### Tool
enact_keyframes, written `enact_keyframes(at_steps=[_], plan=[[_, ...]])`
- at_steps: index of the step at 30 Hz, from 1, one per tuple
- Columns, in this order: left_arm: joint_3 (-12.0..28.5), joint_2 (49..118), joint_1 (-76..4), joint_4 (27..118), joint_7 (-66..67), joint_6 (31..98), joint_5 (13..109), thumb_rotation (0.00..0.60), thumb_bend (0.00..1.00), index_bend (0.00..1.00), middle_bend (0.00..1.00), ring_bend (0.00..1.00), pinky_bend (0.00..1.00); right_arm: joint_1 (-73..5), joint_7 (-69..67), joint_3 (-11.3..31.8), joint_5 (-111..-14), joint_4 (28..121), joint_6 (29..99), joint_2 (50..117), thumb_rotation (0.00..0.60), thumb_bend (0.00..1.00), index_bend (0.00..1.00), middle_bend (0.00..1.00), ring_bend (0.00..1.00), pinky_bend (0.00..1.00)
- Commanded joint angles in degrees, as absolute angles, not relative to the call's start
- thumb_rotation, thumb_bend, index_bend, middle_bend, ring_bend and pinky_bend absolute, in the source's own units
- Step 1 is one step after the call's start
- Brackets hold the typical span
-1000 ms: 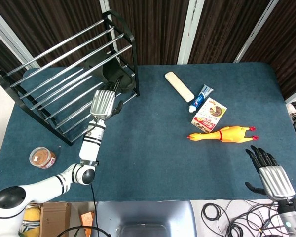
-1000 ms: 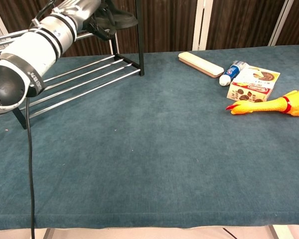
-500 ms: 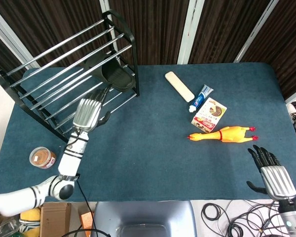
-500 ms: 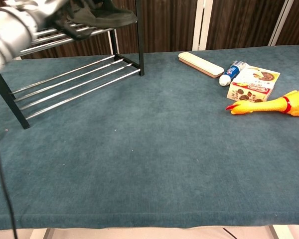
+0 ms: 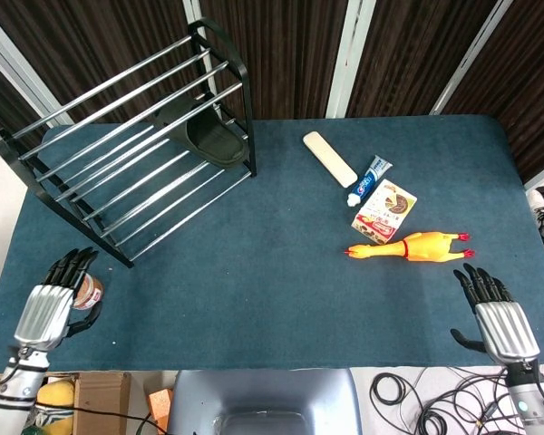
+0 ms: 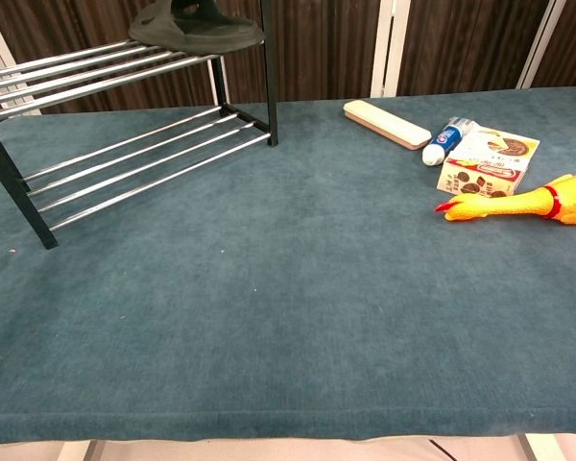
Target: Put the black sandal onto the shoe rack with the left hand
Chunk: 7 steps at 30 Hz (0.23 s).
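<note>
Resting on shoe rack (image 5: 118, 118): black sandal (image 5: 216, 143), well apart from empty, spread left robot hand (image 5: 54, 301).

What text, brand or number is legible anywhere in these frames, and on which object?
None can be read.
Blue and white tube: print on its side, too small and blurred.
Red and white cardboard snack box: red logo band and biscuit picture, lettering blurred.
Round can with brown lid: label unreadable.
Black sandal, black metal shoe rack, beige flat bar, yellow rubber chicken: no markings seen.

head: overhead, looking down | chest: low, forward | shared: shoe rack (image 5: 136, 145), probably most tabletop
</note>
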<state>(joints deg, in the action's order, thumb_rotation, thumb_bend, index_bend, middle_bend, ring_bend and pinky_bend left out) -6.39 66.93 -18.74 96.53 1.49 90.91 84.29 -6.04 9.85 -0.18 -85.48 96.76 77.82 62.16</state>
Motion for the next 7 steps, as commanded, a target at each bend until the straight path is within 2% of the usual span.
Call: enact_keyframes(at_steps=[1,7], plan=[[-8.5,68.19,-13.37,88.74,-7.23,95.87,90.93,0.6,0.36,0.0,0.05,0.01,0.12,-5.92,9.89,-0.19,-85.48,96.76,78.01,62.16,0.6,0.13,0.0,0.0,0.0,0.14],[-7.77,68.1,-12.91,88.41,-7.36,94.39,92.55,0.6,0.36,0.0,0.05,0.01,0.12,-5.91,10.01,-0.35,-85.47,96.59,77.8,62.17,0.6,0.13,0.0,0.0,0.0,0.14]])
